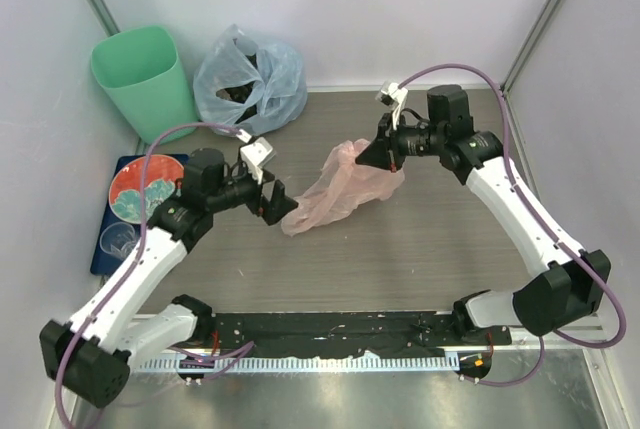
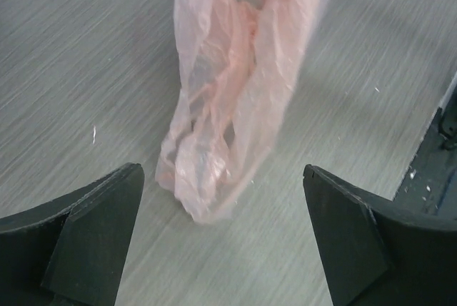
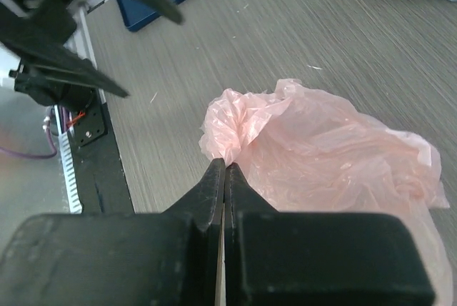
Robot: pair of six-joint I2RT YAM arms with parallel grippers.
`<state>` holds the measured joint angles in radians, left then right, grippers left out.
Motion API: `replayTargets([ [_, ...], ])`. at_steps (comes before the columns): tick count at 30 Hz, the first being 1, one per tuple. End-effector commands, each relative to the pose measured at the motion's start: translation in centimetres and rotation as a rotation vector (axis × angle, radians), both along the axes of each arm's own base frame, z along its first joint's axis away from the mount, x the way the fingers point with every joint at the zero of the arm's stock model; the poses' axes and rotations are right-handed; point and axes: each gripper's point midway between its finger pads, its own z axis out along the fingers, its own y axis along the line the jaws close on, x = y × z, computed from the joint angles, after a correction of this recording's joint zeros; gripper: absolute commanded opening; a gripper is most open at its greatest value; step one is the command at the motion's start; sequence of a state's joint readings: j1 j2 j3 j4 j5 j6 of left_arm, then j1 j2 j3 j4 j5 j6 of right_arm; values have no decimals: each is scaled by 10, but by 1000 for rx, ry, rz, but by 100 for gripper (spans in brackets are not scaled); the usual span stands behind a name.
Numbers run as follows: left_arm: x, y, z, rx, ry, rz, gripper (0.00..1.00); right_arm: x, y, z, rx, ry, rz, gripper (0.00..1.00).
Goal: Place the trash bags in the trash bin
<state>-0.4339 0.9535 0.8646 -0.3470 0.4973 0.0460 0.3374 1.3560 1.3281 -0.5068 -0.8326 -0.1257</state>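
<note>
The pink bag (image 1: 340, 187) hangs over the middle of the bench (image 1: 430, 249), stretched slantwise between the two end effectors. Its upper end is pinched in the right end effector (image 1: 384, 155), whose jaws are closed flat together on a fold of the film. That end is raised off the wood. The lower end hangs in the air above the bench just in front of the left end effector (image 1: 283, 206). That one is wide open, its two dark fingers (image 2: 93, 242) standing on either side of the bag's tip without touching it.

Counted: one pink bag, one bin, one blue bag, one plate, two end effectors.

The bag is thin, translucent, pale pink plastic, heavily creased and bunched, with the wood grain faintly showing through the single layers. In the left wrist view it hangs as a narrow, twisted column, wider above.

The bin (image 1: 145, 79) – mint green, mouth up – stands at the far left corner, well apart from the bag. Just to its right, at the far edge, sits the bulging blue bag (image 1: 250, 79). Along the left edge a patterned plate (image 1: 145, 194) rests on a dark blue mat (image 1: 105, 249).
</note>
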Motion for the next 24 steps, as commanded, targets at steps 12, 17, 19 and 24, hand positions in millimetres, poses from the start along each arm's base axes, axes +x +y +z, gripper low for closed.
replayTargets([
  [12, 67, -99, 28, -267, -89, -150, 97, -58, 14, 28, -14, -211, 184, 1],
  [17, 71, -95, 34, -290, -34, -96, 15, -49, 1, 18, -89, -256, 116, 1],
  [19, 78, -80, 33, -304, 2, -23, 0, -29, -19, 8, -163, -266, -19, 9],
  [24, 80, -53, 5, -332, 168, 140, 0, -13, -38, -5, -63, -45, -191, 92],
])
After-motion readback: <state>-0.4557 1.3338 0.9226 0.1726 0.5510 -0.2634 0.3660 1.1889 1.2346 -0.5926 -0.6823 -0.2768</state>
